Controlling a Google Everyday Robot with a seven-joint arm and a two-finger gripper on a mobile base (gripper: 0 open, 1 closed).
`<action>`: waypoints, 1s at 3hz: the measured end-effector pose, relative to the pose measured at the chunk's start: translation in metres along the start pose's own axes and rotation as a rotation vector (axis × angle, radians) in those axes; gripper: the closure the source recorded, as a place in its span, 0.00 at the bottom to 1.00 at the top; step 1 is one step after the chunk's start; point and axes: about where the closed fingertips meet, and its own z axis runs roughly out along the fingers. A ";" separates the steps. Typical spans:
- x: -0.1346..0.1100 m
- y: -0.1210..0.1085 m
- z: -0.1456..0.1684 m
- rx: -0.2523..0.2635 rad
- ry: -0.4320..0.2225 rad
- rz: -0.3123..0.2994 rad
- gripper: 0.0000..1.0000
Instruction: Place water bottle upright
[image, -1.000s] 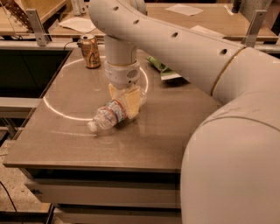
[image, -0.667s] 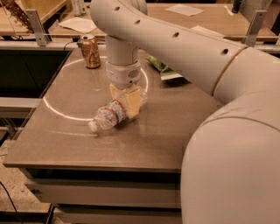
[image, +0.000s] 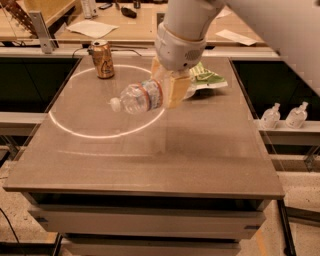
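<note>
Gripping the water bottle (image: 136, 98) near its base, the gripper (image: 171, 91) hangs over the far middle of a grey-brown table (image: 200, 160). Its pale yellowish fingers (image: 176, 90) are closed around the wide end of the bottle, with the bottle's bottom hidden between them. The bottle lies on its side, nearly level, with its white cap pointing to the left of the view and tipped slightly downward. It is clear and ribbed, and its red, white and blue label band sits just beside the fingers. The bottle appears to be held clear of the tabletop rather than resting on it.

A thick white robot arm (image: 187, 25) comes down from the top of the view to the gripper. A thin white ring of light (image: 95, 135) is drawn on the left half of the table, and the bottle hangs over the ring's right side. A gold-brown soda can (image: 102, 59) stands upright at the far left of the table, well apart from the bottle. A green snack bag (image: 206, 77) lies flat just behind and to the right of the gripper. Two small pale pump-top bottles (image: 271, 116) stand on a lower shelf off the table's right edge. A wooden desk (image: 135, 31) with a sheet of paper (image: 92, 28) runs behind the table.
</note>
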 end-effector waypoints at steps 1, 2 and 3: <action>0.012 0.013 -0.042 0.160 -0.116 0.084 1.00; 0.030 0.018 -0.056 0.322 -0.279 0.151 1.00; 0.036 0.015 -0.062 0.442 -0.451 0.178 1.00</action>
